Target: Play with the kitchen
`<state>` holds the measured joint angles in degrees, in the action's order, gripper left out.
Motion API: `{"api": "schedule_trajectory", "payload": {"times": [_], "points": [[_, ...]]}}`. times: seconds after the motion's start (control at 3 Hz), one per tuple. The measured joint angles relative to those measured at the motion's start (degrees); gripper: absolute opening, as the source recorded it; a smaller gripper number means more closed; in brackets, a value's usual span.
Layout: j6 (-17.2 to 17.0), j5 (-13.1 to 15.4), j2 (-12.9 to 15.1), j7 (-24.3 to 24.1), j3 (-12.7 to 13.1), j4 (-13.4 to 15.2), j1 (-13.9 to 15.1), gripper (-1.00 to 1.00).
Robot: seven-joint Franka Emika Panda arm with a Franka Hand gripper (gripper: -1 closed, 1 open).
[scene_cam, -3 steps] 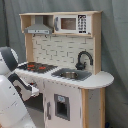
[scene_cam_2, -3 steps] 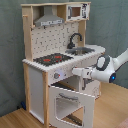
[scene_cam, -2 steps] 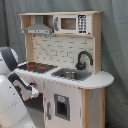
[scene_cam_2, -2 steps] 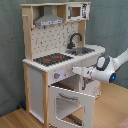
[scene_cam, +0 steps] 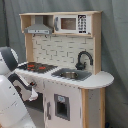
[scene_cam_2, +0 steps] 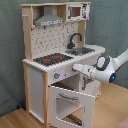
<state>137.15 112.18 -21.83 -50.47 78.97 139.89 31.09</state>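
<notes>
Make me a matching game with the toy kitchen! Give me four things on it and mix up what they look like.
Things:
1. faucet
2. stove rings
3. oven door
4. hood

Looks:
A. grey, up at the top
B. swung open
C. black and curved
D. red

Pairs: 1-C, 2-D, 3-B, 4-A

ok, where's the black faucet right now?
The curved black faucet stands at the back of the steel sink, on the second exterior view's right of the red-ringed stove, below the microwave shelf.
</notes>
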Motion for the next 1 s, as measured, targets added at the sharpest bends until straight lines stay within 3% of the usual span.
{"api": "schedule_trajectory", "payload": {"times": [1.0], "points": [[0.0,-0.02,0.0,-19.81,-0.03,0.06,0.0,-1.0]]}}
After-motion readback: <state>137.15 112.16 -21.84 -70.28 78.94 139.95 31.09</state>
